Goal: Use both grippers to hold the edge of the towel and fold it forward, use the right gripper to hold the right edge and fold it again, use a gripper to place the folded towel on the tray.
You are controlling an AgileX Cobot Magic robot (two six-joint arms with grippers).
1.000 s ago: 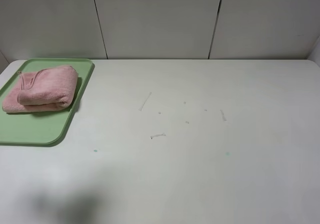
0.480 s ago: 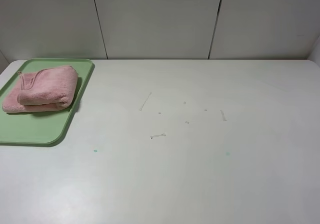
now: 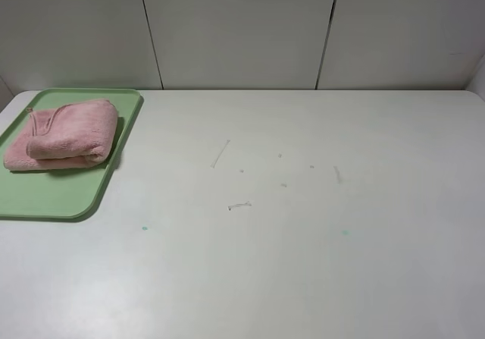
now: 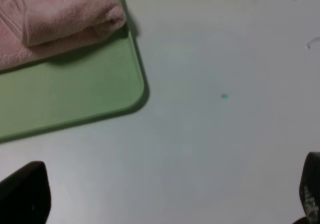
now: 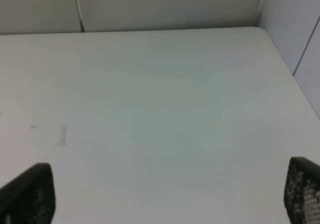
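The pink towel [image 3: 64,133] lies folded into a thick bundle on the far part of the light-green tray [image 3: 53,193] at the table's far left. In the left wrist view the towel [image 4: 55,18] rests on the tray [image 4: 75,93], well away from my left gripper [image 4: 167,196], whose black fingertips [image 4: 25,194] stand wide apart and empty over bare table. My right gripper [image 5: 165,194] is open too, with its fingertips [image 5: 27,196] at the frame corners above the white table. Neither arm shows in the exterior high view.
The white table [image 3: 303,240] carries a few small scuffs and bits of tape [image 3: 239,205] near its middle. Grey wall panels [image 3: 242,28] stand along the far edge, and a side wall [image 5: 295,28] borders the right end.
A dark shadow near the table's front left, seen a second ago, has gone. The towel and tray have not moved.
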